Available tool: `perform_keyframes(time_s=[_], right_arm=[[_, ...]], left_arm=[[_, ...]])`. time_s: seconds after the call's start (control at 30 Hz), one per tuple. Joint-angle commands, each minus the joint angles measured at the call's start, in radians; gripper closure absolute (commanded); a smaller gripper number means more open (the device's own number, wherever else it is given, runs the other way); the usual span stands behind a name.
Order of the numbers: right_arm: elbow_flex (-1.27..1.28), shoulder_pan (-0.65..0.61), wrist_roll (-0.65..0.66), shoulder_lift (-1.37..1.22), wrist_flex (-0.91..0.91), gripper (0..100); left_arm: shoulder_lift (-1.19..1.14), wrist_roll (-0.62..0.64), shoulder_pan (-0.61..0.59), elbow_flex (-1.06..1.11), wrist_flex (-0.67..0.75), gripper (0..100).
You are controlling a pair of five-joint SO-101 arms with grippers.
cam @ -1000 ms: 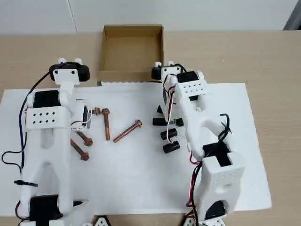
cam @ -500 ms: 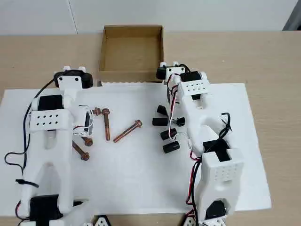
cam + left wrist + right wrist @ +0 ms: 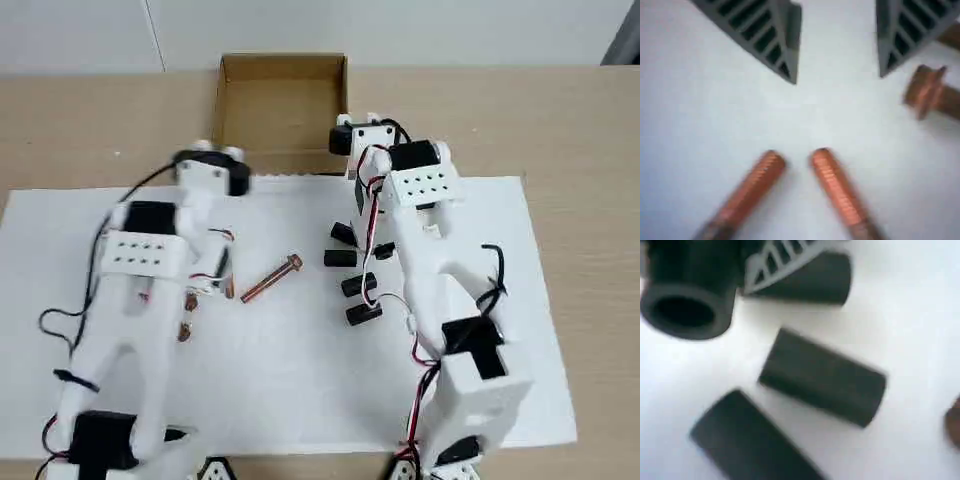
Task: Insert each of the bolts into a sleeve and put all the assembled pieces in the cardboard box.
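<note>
Bolts: several, copper-coloured, loose on the white sheet (image 3: 300,380). One (image 3: 272,279) out in the open; two shanks (image 3: 747,192) (image 3: 837,187) side by side, tips nearly touching, just ahead of the left claw (image 3: 837,72); a flanged head (image 3: 927,92) just beside one jaw. None inside a sleeve.

Sleeves: five, black, in a loose column (image 3: 358,285) beside the right arm (image 3: 430,250), well apart from the bolts. Seen close in the right wrist view: one lying flat (image 3: 822,377), another with its open end showing (image 3: 682,305).

Cardboard box (image 3: 283,60): at the far edge of the sheet, nothing in it.

Left claw: jaws apart, nothing between them. Within the last second swings inward from the sheet's outer side and now hangs right over the bolt cluster.

Right claw (image 3: 755,275): low among the sleeves, one ribbed finger across a sleeve; another sleeve held in the jaws. Shifts only slightly toward the box.

Bench (image 3: 580,120): tan, under the sheet.

Reading: points to a first bolt pick being lined up, with a sleeve already in the right claw, insertion and boxing outstanding.
</note>
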State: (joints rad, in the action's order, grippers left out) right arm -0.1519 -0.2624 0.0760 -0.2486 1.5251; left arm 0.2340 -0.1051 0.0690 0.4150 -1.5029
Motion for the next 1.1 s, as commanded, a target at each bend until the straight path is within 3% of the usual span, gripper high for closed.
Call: perform_keyframes(time_s=[0.0, 0.17, 0.5, 0.8, 1.07], right_arm=[[-0.018, 0.039, 0.044, 0.084, 0.042, 99.5], [-0.017, 0.142, 0.064, 0.088, 0.050, 99.5], [-0.017, 0.252, 0.066, 0.088, 0.050, 99.5], [-0.015, 0.252, 0.064, 0.081, 0.018, 99.5], [-0.015, 0.252, 0.060, 0.079, -0.002, 99.5]], left_arm=[[0.005, -0.014, 0.087, -0.045, 0.014, 90], [-0.031, -0.109, 0.138, -0.116, 0.035, 96], [-0.351, -0.262, 0.132, -0.383, 0.012, 96], [-0.526, -0.275, 0.183, -0.588, -0.112, 90], [-0.549, -0.275, 0.206, -0.602, -0.120, 90]])
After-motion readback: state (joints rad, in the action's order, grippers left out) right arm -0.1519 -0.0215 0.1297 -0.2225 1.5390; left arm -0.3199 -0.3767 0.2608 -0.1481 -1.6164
